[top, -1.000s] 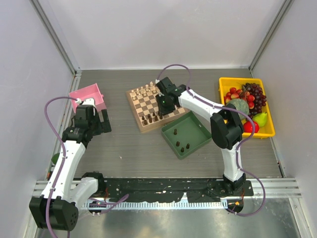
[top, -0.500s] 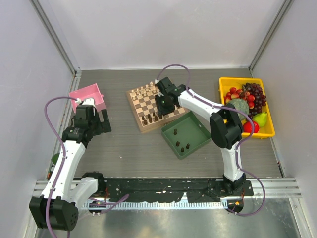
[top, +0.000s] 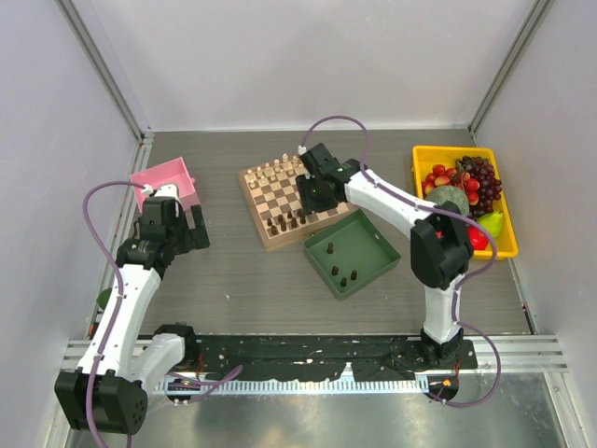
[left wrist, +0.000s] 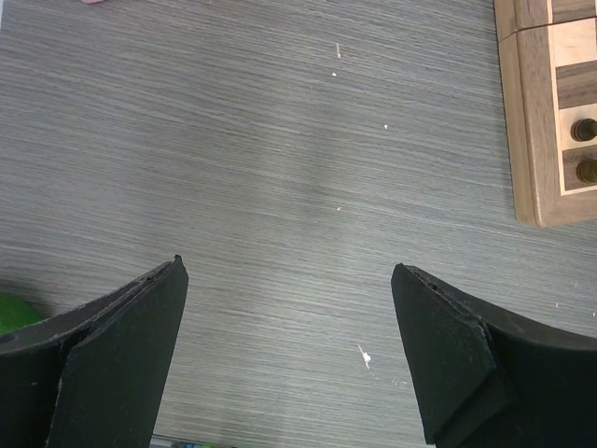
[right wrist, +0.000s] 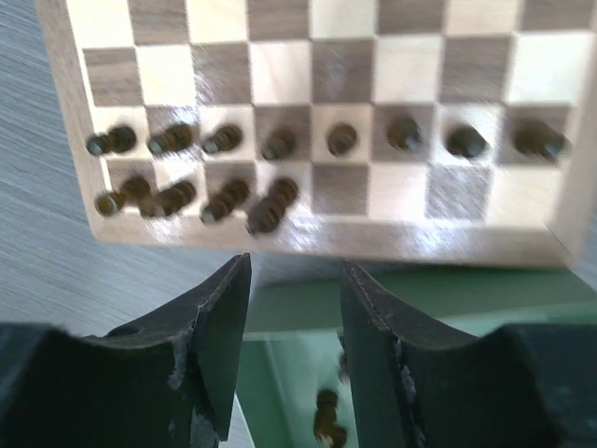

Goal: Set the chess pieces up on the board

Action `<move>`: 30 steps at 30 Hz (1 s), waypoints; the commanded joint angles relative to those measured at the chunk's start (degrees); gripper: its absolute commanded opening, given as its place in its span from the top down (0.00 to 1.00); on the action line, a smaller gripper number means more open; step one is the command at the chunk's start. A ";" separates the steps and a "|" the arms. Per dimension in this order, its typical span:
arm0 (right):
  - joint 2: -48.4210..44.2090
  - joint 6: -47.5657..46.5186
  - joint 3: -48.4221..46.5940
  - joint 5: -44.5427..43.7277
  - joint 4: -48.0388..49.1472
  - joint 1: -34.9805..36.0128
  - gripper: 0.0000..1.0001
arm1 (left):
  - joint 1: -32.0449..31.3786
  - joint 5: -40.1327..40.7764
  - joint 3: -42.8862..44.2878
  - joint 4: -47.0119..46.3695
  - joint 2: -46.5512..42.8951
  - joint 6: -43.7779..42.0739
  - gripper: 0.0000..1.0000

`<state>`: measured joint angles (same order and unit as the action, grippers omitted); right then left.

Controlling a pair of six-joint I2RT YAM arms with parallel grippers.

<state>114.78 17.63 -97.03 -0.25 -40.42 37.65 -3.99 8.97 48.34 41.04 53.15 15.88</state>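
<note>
The board [top: 291, 200] lies at the middle back of the table. Dark brown chess pieces [top: 285, 222] stand along its near edge, in two rows in the right wrist view [right wrist: 280, 142]: a full row and a partial row on the left. A few more dark pieces [top: 341, 274] stand in the green tray; they are blurred in the right wrist view [right wrist: 326, 418]. My right gripper [top: 314, 194] [right wrist: 296, 264] is open and empty, above the board's near edge and the tray rim. My left gripper [top: 177, 231] [left wrist: 287, 269] is open and empty over bare table, left of the board's corner [left wrist: 539, 121].
Pale cream chessmen [top: 275, 170] line the board's far edge. The green tray [top: 368, 245] lies just right of the board's near corner. A pink box [top: 166, 181] is at the left. A yellow bin [top: 422, 161] of fruit is at the right.
My right arm has shifted a little to the right, and its gripper has drawn back slightly along the board's near edge. The left arm has not moved.
</note>
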 commanded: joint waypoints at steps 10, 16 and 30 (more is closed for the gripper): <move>-27.58 3.11 26.95 -13.46 12.28 -0.21 0.43 | 0.38 0.52 2.02 -0.26 0.12 -0.59 0.01; -33.83 5.31 34.53 -11.35 16.87 -0.12 0.38 | 0.47 0.69 2.11 -0.52 0.20 -0.59 0.01; -35.86 5.48 41.75 -8.10 17.22 -0.03 0.33 | 0.30 0.08 2.11 -0.52 0.20 -0.41 0.01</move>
<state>79.00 21.67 -55.51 -8.97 -24.23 37.50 -3.99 9.19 48.42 41.04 53.41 15.90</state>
